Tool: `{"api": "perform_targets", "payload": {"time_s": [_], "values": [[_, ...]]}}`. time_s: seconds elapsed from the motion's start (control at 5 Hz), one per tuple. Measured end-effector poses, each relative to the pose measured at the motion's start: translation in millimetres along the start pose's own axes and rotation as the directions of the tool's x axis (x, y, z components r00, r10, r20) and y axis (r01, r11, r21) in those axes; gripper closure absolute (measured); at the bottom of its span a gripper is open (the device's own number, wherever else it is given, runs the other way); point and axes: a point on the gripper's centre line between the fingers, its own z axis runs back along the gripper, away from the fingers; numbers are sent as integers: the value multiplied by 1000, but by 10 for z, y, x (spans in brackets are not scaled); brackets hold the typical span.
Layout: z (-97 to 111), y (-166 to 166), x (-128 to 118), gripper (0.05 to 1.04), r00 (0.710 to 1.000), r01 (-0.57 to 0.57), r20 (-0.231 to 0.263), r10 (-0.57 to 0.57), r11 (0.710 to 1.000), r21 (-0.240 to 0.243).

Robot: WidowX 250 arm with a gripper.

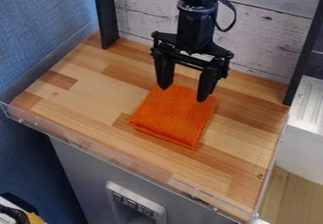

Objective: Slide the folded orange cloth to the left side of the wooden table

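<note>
The gripper (183,93) hangs down at the upper middle of the camera view, over the back part of an orange cloth (174,116). Its two fingers stand apart, one over the cloth's back left corner and one over its back right side, with orange fabric visible between them. The cloth lies folded into a rough square, flat on the wooden top. Whether the fingertips touch the fabric, I cannot tell.
Around the cloth spreads the wooden surface (95,95). A low clear rim (114,159) borders its front, and a whitewashed plank wall (268,38) stands behind between dark posts. Left is a blue wall (38,29); right, a white ribbed unit (308,107).
</note>
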Motion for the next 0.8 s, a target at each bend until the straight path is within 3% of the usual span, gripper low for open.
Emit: {"api": "perform_targets", "payload": {"time_s": [0.4,0.6,0.8], "values": [[-239,25,-52,714,999,13,32,-13,1000,-4],[-375,135,-53,926,997,6,73,-5,1000,-12],[-445,211,-8,1017,991,9,130,-7,1000,-16]]}}
